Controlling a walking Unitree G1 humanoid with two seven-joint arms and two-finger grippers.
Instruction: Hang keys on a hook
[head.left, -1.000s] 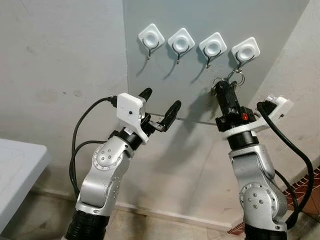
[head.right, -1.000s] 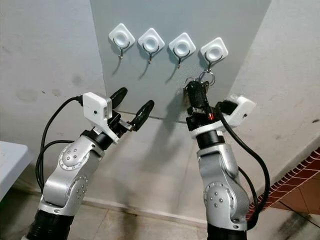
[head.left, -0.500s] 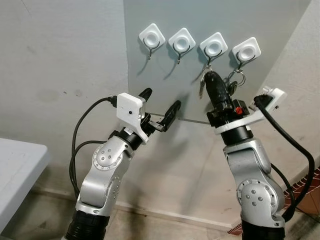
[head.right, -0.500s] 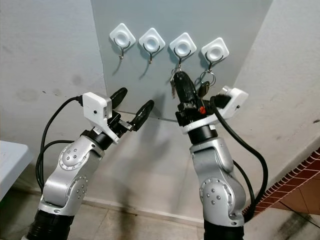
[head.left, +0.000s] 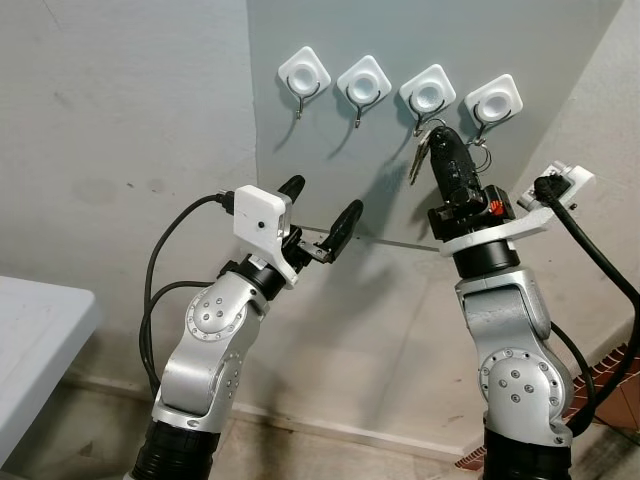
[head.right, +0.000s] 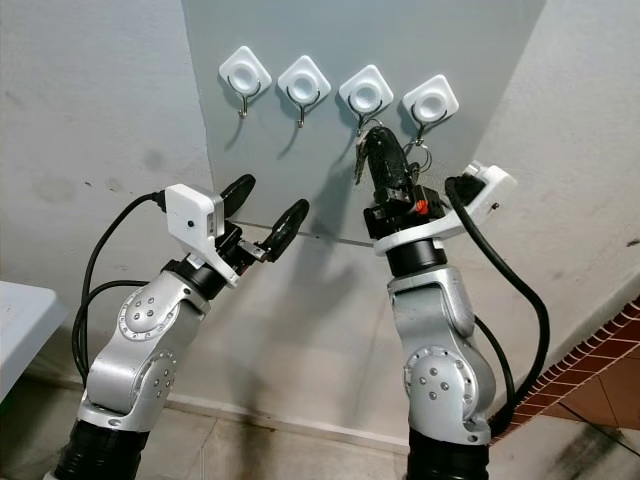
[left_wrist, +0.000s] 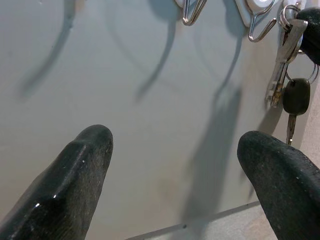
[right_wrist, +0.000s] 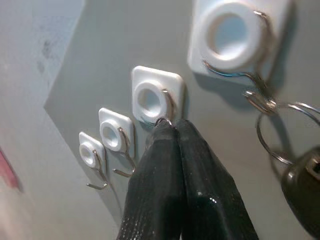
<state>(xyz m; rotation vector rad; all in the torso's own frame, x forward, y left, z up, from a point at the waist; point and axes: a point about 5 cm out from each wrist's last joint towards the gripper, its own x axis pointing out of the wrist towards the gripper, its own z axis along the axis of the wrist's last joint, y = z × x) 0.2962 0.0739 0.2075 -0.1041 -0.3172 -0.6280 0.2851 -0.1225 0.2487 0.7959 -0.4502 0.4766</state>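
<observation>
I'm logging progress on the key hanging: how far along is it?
Done: a key ring with a black fob hangs on the rightmost hook. In hand: the right hand is shut on the silver keys, with their ring up at the third hook. Left: seating that ring and letting go. The left hand is open, idle.

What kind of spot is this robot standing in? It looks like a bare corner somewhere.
Probably a plain corner of a home, perhaps near an entry: a grey wall panel carries four white stick-on hooks, keys hang from one, and patterned floor tiles show at the edge.
</observation>
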